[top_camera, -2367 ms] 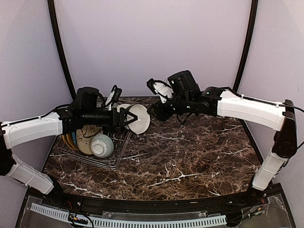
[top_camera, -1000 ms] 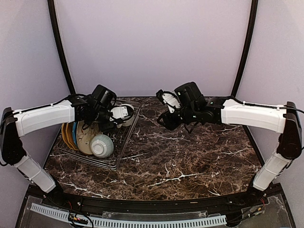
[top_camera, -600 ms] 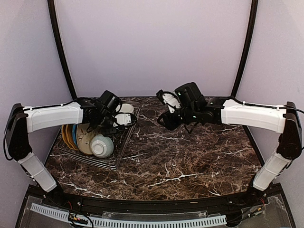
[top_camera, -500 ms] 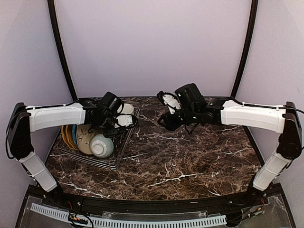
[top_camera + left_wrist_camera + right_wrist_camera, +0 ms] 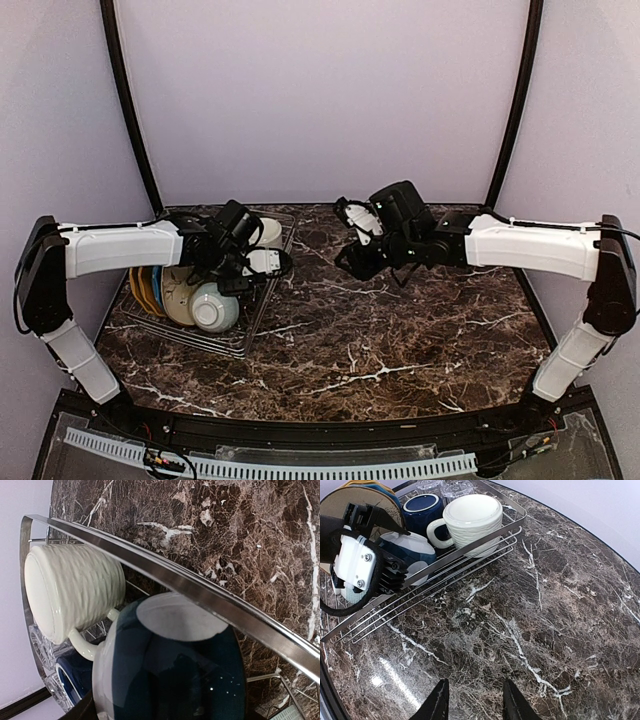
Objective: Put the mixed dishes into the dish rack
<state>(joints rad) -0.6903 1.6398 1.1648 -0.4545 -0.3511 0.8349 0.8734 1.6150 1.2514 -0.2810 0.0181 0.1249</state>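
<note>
My left gripper (image 5: 252, 263) is low over the dish rack (image 5: 262, 300), shut on a bowl, dark navy outside and white inside (image 5: 175, 670). The bowl sits just inside the rack's long rim (image 5: 200, 587) and also shows in the right wrist view (image 5: 417, 550). Beside it lie the cream ribbed mug (image 5: 472, 517) and the dark navy mug (image 5: 420, 510). The yellow (image 5: 140, 285), blue (image 5: 155, 285) and cream floral (image 5: 180, 295) plates stand in the rack with the pale green bowl (image 5: 215, 307). My right gripper (image 5: 475, 702) is open and empty above the marble.
Clear glass tumblers (image 5: 432, 485) stand at the rack's far end. The dark marble table (image 5: 400, 330) stretches to the right of the rack. Black frame posts (image 5: 125, 90) rise at both back corners against the purple wall.
My left arm has swung left and down, carrying the bowl from above the rack's right edge into the rack next to the mugs. My right gripper has moved down and a little to the side.
</note>
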